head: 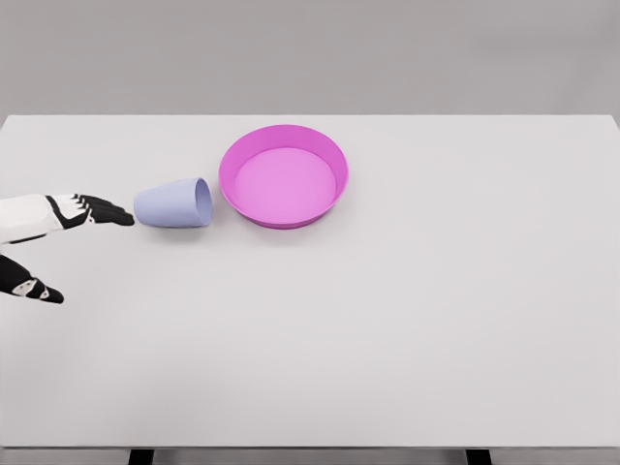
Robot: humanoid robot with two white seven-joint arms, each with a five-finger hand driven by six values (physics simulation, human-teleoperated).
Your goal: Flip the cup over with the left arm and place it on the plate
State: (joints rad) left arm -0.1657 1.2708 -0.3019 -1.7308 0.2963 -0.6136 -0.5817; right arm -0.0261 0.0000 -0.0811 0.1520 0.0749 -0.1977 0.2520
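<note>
Cup (174, 204), pale blue, is seen lying on its side on the white table (387, 339), its open mouth turned toward the pink plate (283, 175) just beside it on the right. No contact between cup and plate can be made out. From the left edge, the left hand (53, 237) is extended with fingers spread and nothing held; its dark fingertips (118, 217) are placed just short of the cup's base, the thumb lower down.
</note>
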